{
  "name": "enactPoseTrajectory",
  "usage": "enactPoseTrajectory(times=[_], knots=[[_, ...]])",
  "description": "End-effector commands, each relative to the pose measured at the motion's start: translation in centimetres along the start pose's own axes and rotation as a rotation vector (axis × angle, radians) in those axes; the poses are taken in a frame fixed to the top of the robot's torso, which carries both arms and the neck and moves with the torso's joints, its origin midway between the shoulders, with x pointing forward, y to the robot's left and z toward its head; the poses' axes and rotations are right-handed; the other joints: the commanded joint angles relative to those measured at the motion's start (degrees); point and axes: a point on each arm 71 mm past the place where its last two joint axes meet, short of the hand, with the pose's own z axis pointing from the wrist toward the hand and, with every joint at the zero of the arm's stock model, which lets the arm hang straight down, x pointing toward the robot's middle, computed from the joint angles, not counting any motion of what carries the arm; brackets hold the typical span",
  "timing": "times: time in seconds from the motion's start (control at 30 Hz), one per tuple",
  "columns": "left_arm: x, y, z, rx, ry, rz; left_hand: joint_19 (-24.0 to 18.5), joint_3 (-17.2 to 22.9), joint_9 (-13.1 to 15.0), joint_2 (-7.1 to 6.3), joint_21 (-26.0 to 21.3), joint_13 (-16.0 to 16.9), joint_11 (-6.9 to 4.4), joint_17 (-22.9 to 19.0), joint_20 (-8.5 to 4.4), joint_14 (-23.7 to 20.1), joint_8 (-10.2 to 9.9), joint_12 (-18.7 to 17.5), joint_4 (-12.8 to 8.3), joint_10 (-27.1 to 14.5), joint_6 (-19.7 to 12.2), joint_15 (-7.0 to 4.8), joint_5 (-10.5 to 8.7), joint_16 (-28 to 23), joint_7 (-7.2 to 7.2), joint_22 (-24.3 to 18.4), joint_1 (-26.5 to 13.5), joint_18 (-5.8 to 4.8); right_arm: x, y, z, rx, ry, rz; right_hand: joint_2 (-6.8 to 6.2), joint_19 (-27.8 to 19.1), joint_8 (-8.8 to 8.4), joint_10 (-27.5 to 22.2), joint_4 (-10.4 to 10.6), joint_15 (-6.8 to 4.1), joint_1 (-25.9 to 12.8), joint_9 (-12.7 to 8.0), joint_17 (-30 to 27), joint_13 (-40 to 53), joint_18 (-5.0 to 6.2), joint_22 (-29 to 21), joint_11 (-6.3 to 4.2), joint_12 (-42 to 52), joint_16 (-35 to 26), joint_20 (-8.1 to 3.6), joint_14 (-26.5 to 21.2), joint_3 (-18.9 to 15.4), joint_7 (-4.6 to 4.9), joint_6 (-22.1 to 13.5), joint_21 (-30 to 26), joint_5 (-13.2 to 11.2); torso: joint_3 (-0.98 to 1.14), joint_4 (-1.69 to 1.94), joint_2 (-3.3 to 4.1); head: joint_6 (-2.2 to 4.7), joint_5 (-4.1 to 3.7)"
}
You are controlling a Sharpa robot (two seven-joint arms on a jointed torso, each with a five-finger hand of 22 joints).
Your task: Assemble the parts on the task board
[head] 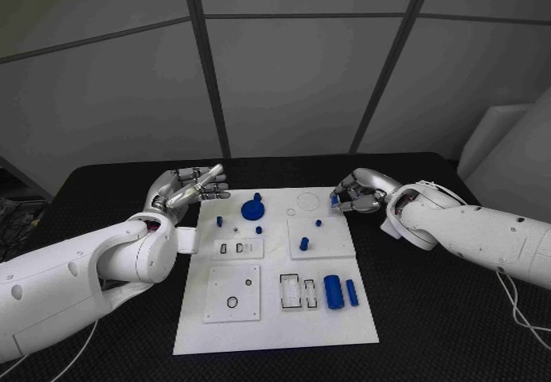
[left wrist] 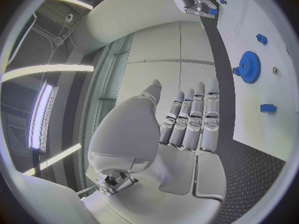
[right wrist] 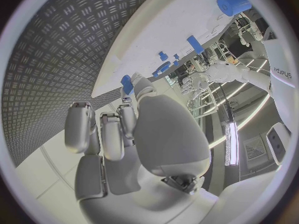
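The left hand (head: 189,188) hovered released, fingers straight, beside the task board (head: 275,334). The right hand (head: 353,196) pinched a small blue part (right wrist: 127,83) at the board's far corner. No writing on the board was legible.

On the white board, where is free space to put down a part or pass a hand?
The near edge of the white task board is bare, below the blue cylinders. The black table is free on the right. The far end is crowded: blue gear, left hand, right hand.
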Motion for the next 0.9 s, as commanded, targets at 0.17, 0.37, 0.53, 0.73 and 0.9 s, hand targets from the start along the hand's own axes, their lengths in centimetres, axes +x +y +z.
enactPoseTrajectory(times=[0.17, 0.37, 0.53, 0.73, 0.9], knots=[[0.1, -0.1, 0.0, 0.004, 0.011, -0.003, 0.3, -0.1, -0.1, 0.57, 0.0, 0.0, 0.29, 0.1, 0.24, 0.1, -0.3, -0.2, -0.3, 0.0, 0.2, 0.21, 0.07, -0.2, 0.34, -0.1, 0.1, 0.08, 0.4, 3.2, -0.4, 0.003, -0.037, 0.058, 1.64, 0.2, -0.01, 0.3, 0.0, -0.34, 0.9, 0.3, 10.1, 0.9, -0.86, -0.1, -0.71, -0.6, 0.3, -0.02, 4.8, 0.6, -0.68, 0.9, 0.1, -0.5, -0.16, -0.05, -0.2, 0.17, 0.18], [0.1, -0.1, 0.1, 0.003, 0.012, -0.003, 0.2, -0.2, -0.1, 0.63, 0.0, 0.0, 0.31, 0.1, 0.25, 0.1, -0.4, -0.3, -0.4, 0.0, 0.2, 0.23, 0.07, -0.3, 0.37, -0.1, 0.1, 0.08, 2.2, 7.8, -0.1, -0.044, 0.007, 0.096, 1.73, 0.1, -0.1, -0.1, -0.1, -0.35, 0.9, 0.3, 10.0, 0.5, -0.86, -0.1, -0.7, -1.1, 0.2, -0.07, 4.8, 0.9, -0.66, 0.8, 0.1, -0.7, -0.13, 0.16, -0.16, -0.08, 0.71], [0.1, 0.0, 0.2, 0.003, 0.012, -0.003, 0.2, -0.2, -0.1, 0.63, 0.0, 0.0, 0.31, 0.1, 0.25, 0.1, -0.4, -0.3, -0.4, 0.0, 0.2, 0.23, 0.07, -0.3, 0.37, -0.1, 0.1, 0.08, 4.3, 11.9, 0.9, -0.108, 0.066, 0.115, 1.77, 0.1, -0.15, -0.2, -0.1, -0.35, 0.9, 0.3, 9.9, 0.3, -0.84, -0.2, -0.69, -1.4, 0.1, -0.08, 4.8, 1.1, -0.64, 0.7, 0.0, -0.8, -0.2, 0.18, -0.09, -0.53, 1.72], [0.2, 0.0, 0.3, 0.002, 0.013, -0.004, 0.2, -0.2, -0.1, 0.63, 0.0, 0.0, 0.31, 0.1, 0.25, 0.1, -0.4, -0.3, -0.4, 0.0, 0.2, 0.23, 0.07, -0.3, 0.37, -0.1, 0.1, 0.08, 6.2, 14.6, 2.3, -0.133, 0.105, 0.111, 1.9, -0.1, -0.18, -0.2, -0.1, -0.35, 0.9, 0.2, 9.8, 0.3, -0.8, -0.4, -0.67, -1.4, 0.1, -0.1, 4.8, 1.3, -0.62, 0.7, -0.1, -0.9, -0.2, 0.16, -0.05, -1.03, 2.15], [0.1, 0.0, 0.3, 0.001, 0.01, -0.003, 0.2, -0.2, -0.1, 0.63, 0.0, 0.0, 0.31, 0.1, 0.25, 0.1, -0.4, -0.3, -0.4, 0.0, 0.2, 0.23, 0.07, -0.3, 0.37, -0.1, 0.1, 0.08, 7.9, 15.9, 2.9, -0.124, 0.139, 0.107, 1.91, -0.1, -0.18, -0.2, -0.1, -0.35, 0.9, 0.2, 9.7, 0.3, -0.78, -0.5, -0.67, -1.4, 0.0, -0.1, 4.7, 1.3, -0.62, 0.7, -0.1, -0.8, -0.2, 0.0, -0.04, -1.27, 2.75]])
